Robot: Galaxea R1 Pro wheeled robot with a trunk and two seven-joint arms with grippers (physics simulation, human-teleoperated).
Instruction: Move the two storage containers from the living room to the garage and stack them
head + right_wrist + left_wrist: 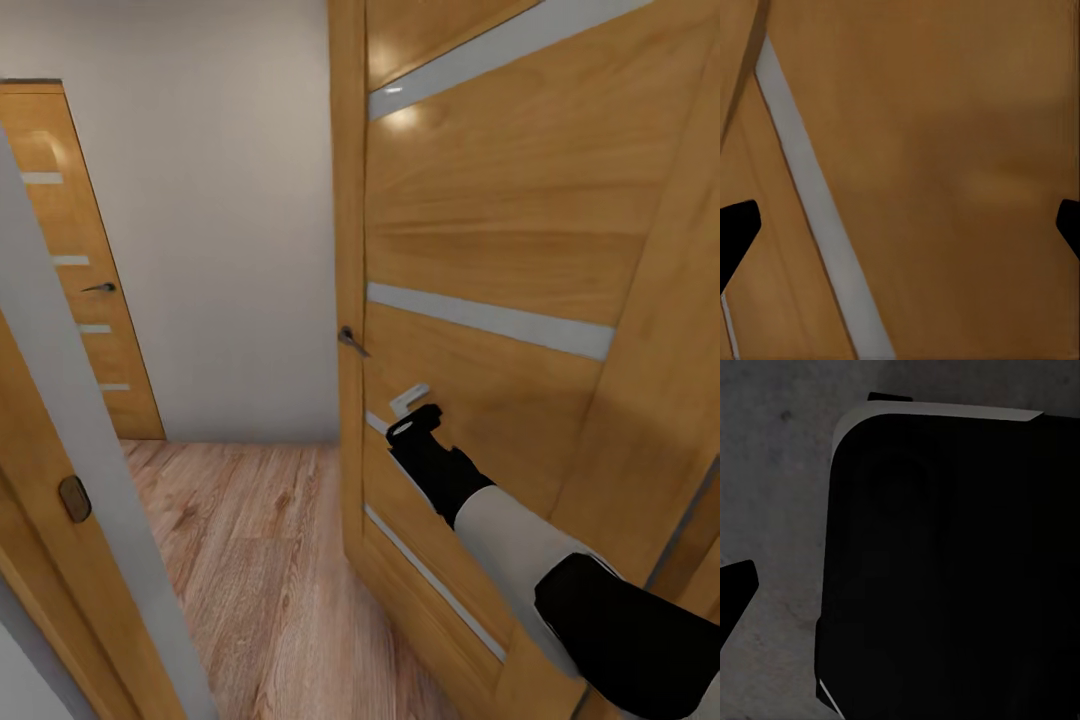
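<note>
- Open door (500,250): orange-brown wood with pale horizontal strips, swung wide and taking up the right half of the head view; a dark lever handle (352,341) sticks out at its edge.
- Right arm (520,540): black and white, reaching forward to the open door's face; the right tool (412,418) is close against the wood just below a pale strip, touching or nearly so.
- Right tool, wrist view: two dark fingertips (735,232) stand far apart at opposite edges of the picture with nothing between them, so the tool is released; ahead lies the wood panel crossed by one pale strip (817,202).
- Hallway floor (250,560): light wood planks running away from the camera to a plain white wall (220,220).
- Second door (80,270): same wood and strips, closed, set in the far left corner, with its own dark handle.
- Near door frame (70,480): wood and white edge at the left, carrying a small dark latch plate (74,498).
- Left wrist view: one dark fingertip (735,592) over a grey speckled surface (772,472) and a large black rounded body (952,570); whether the left tool is released or clenched cannot be told.
- Storage containers: their place cannot be told from these views.
</note>
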